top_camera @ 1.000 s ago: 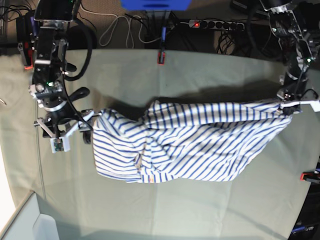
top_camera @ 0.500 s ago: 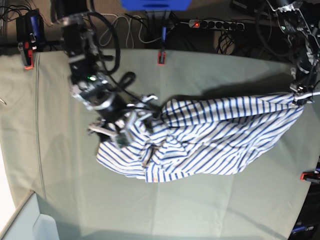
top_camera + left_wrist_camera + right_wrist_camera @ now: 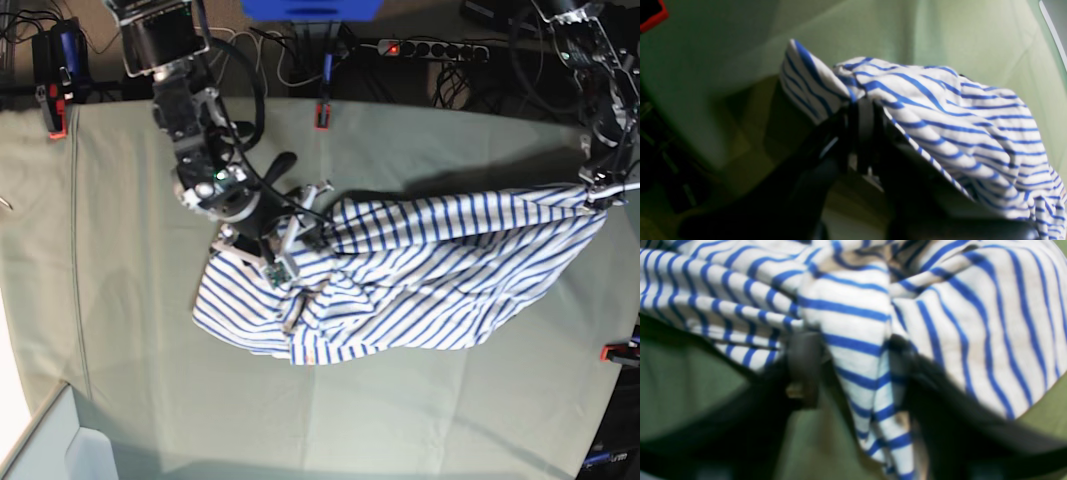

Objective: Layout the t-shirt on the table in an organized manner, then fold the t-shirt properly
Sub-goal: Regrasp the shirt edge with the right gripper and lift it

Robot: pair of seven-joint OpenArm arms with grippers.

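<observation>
T-shirt, soft white cloth with blue stripes, bunched mid-frame on grey-green worktop. Left claw clenched on its edge; right claw straddles a fold, grip unclear. Pinch one layer only, then spread.

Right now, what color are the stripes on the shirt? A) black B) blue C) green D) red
B: the t-shirt is white with thin blue stripes, seen in all three views as it lies bunched on the table.
</observation>
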